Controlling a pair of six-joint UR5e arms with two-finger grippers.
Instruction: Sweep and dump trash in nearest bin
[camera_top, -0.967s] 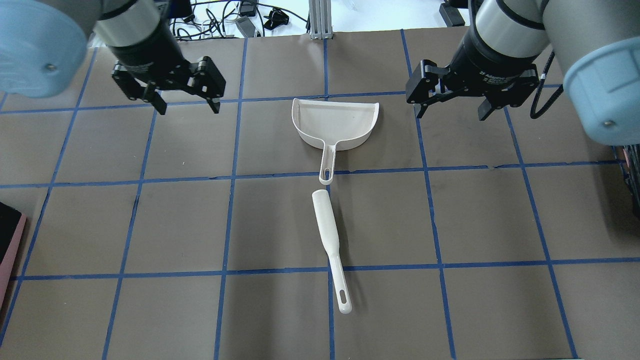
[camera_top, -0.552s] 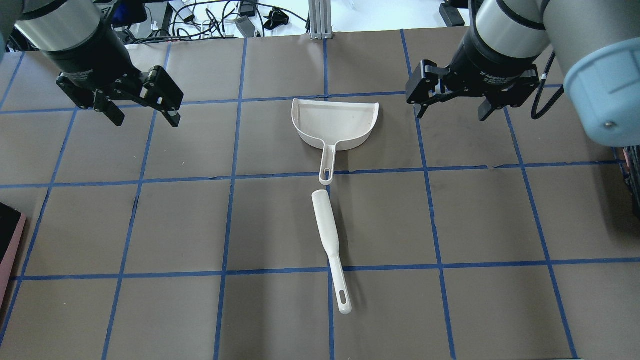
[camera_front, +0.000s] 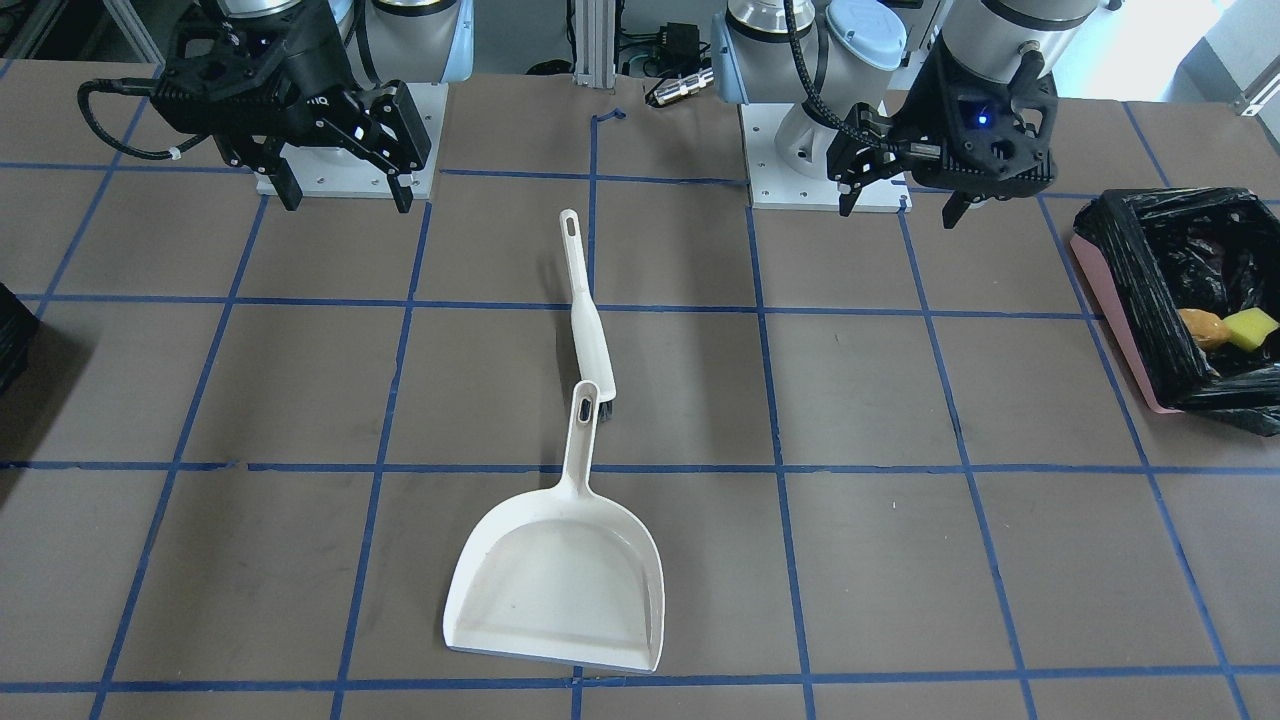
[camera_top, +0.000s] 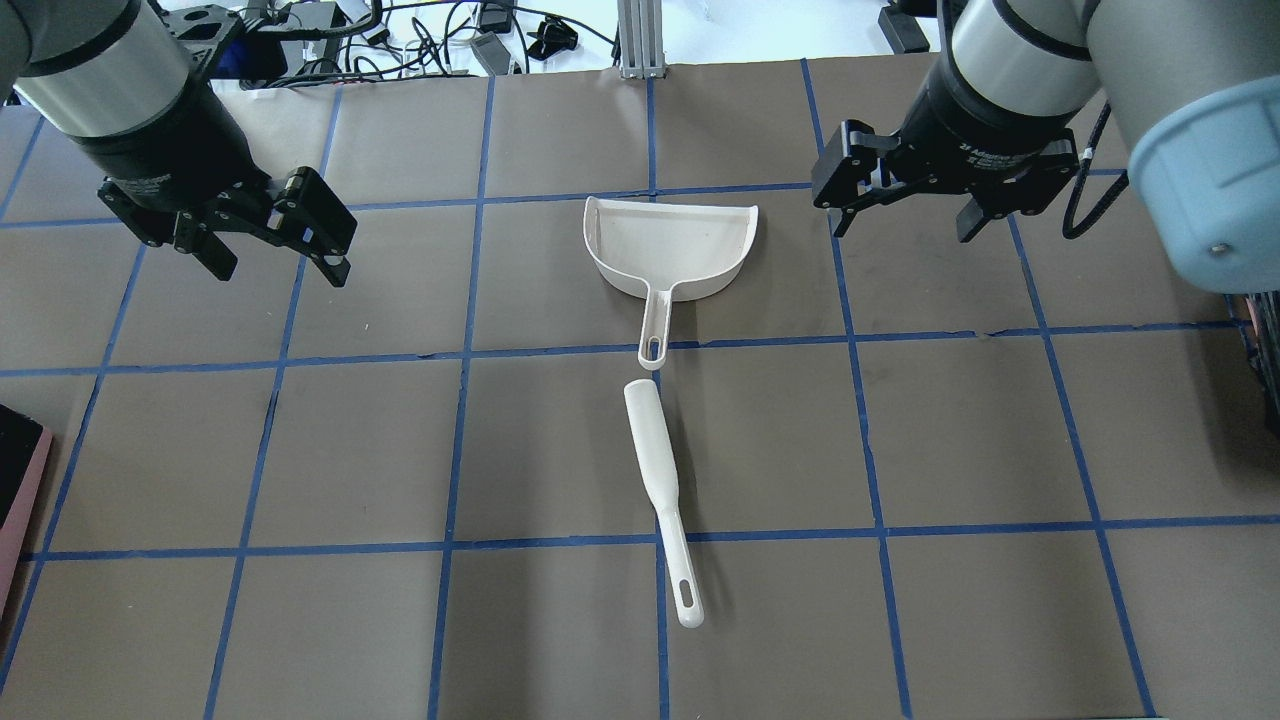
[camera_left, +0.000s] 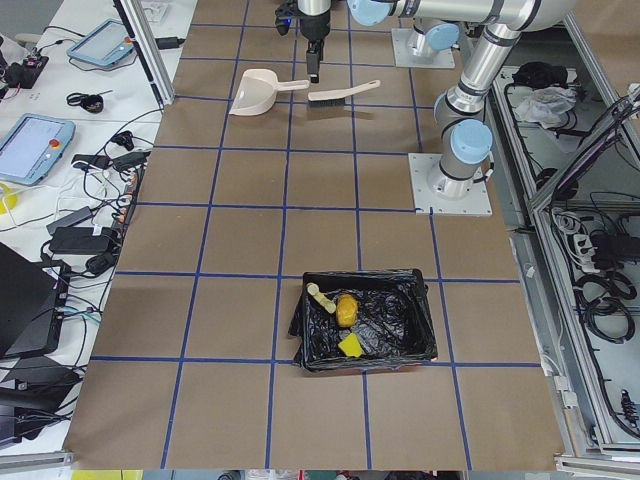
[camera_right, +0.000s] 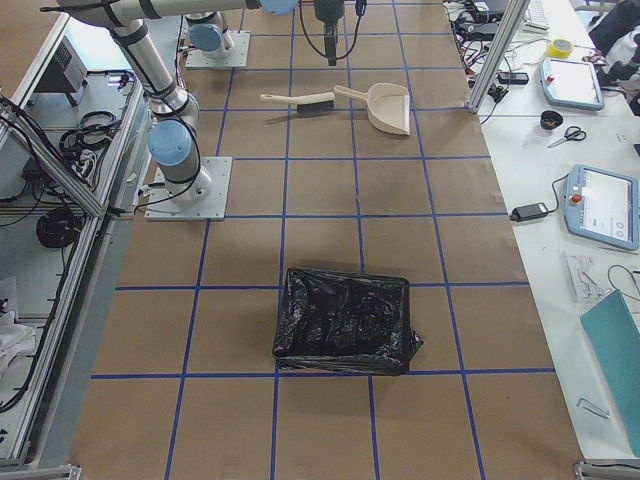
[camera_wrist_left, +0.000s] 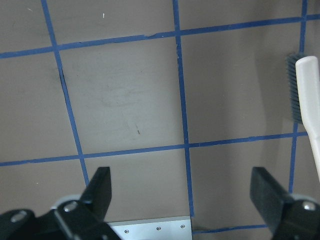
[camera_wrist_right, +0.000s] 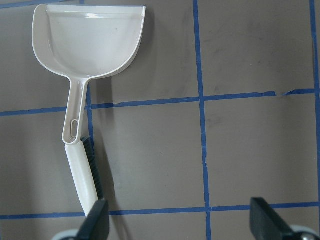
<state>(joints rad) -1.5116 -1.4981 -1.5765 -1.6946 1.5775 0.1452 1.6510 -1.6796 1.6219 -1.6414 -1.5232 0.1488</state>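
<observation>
Altogether three scraps (camera_left: 346, 311), two bins (camera_left: 365, 274)

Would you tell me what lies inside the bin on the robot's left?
An apple-core piece, a golden-brown lump and a yellow chunk lie on its black bag; folds hide anything deeper.

Overhead: I look forward and down from behind the robot, at mid-range, on the dustpan (camera_top: 668, 246) and brush (camera_top: 660, 490).
Front: I face the robot, steeply down; it shares both tools and adds the bin (camera_front: 1135, 290) at its right edge.
Left end: far off, looking along the table (camera_left: 250, 250); bin near, tools far.
Right end: mirrored, equally far.
Wrists: close, straight down; both catch the brush.
</observation>
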